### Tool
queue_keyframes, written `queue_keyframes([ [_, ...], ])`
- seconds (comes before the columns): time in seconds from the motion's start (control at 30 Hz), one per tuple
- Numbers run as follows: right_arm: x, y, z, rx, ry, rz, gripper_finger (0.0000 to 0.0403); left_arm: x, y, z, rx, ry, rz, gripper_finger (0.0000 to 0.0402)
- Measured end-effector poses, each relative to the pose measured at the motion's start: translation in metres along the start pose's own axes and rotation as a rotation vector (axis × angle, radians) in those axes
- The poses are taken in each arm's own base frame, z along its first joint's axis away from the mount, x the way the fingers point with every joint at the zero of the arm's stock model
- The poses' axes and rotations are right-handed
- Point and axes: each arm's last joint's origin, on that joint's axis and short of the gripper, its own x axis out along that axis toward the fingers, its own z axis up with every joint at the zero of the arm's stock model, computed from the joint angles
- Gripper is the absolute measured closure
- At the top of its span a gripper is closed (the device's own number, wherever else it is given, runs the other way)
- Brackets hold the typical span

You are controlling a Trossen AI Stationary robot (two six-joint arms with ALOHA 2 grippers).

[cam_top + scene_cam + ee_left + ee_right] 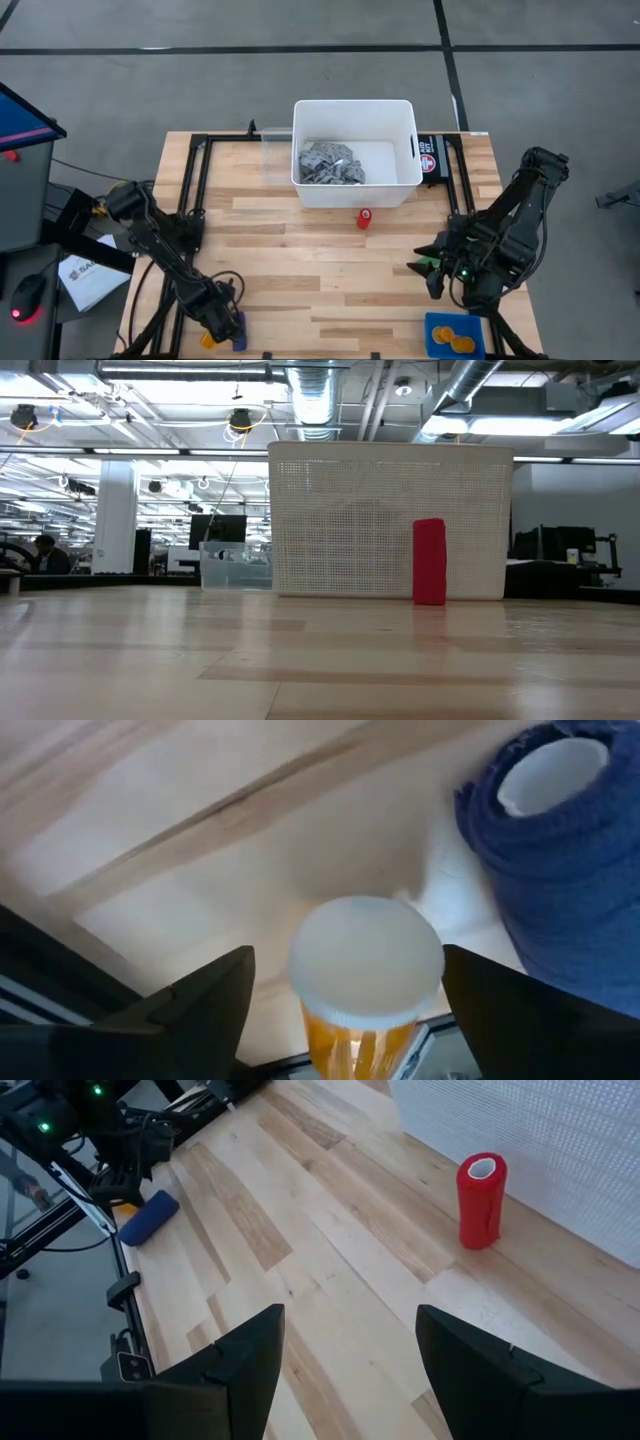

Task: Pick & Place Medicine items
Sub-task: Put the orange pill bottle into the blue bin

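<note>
We look down on a pale wooden plank table [300, 270] standing on a grey floor, with a black frame along its sides. At the lower left of the high view, the left gripper [222, 322] sits low over the table's near edge, its fingers spread wide either side of a small orange translucent pill bottle with a white cap [366, 982], beside a rolled dark blue cloth [560, 860]. At the lower right, a blue tray holding yellow discs [455, 335] lies by the edge. Just above it, the right gripper [432, 268] hovers at the right side, fingers parted wide and holding nothing. Towards the middle stands an upright red roll [364, 218], just in front of a white plastic bin [405, 120] in the upper centre, which contains a crumpled grey fabric rag [330, 163].
</note>
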Motion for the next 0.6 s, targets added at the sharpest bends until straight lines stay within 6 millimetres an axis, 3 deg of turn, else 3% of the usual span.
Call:
queue_keyframes([
  [0.3, 0.0, -0.0004, 0.0, -0.007, -0.001, -0.003, 0.0179, 0.0056, -0.0017, 0.0009, -0.001, -0.002, 0.005, 0.0124],
  [0.6, 0.0, -0.0008, 0.0001, -0.01, -0.003, -0.006, 0.0179, 0.0056, -0.0017, 0.0007, -0.012, 0.004, 0.008, 0.0194],
])
